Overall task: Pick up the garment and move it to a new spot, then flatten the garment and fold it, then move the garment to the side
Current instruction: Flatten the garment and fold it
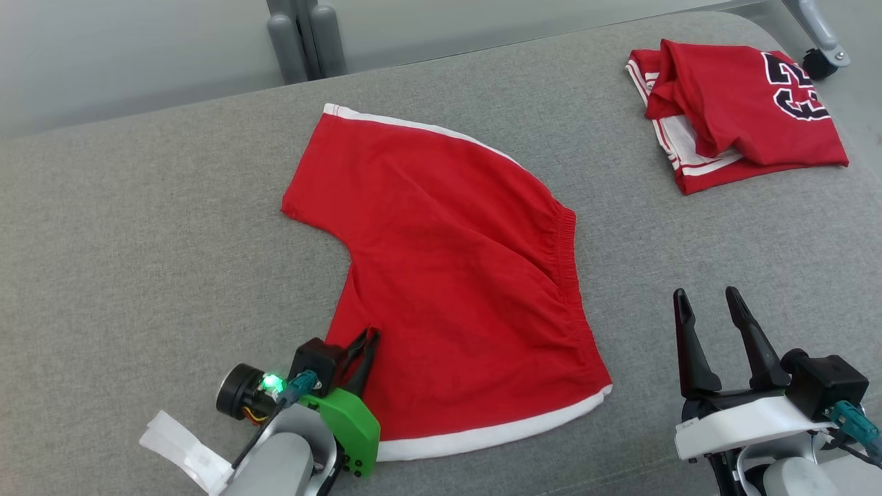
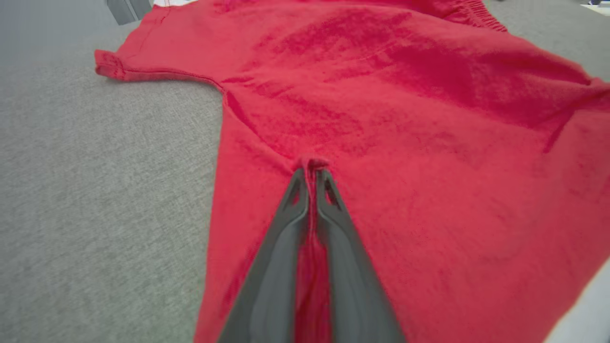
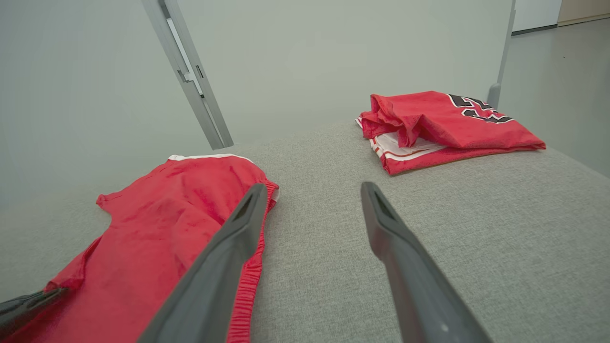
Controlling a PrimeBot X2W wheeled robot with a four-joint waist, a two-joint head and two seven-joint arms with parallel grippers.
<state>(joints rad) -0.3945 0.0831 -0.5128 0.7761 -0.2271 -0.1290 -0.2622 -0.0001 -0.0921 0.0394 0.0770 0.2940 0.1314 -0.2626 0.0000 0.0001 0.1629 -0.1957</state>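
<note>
Left gripper (image 2: pixel 312 174) pinches a thin ridge of the red shorts (image 1: pixel 448 275), right gripper (image 1: pixel 706 300) spread: lifting may slip the cloth free.

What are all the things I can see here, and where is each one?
red shorts: one, red with white trim, spread out mid-surface.
folded jersey: one, red with white trim and dark numerals, far right.
padded surface: one, grey, under both garments.
metal posts: a cluster, grey, behind the far edge.
caster wheel: one, black, past the far right corner.
left gripper: one, dark fingers, shut, pinching the shorts' near left edge.
right gripper: one, dark fingers, open, right of the shorts.
</note>
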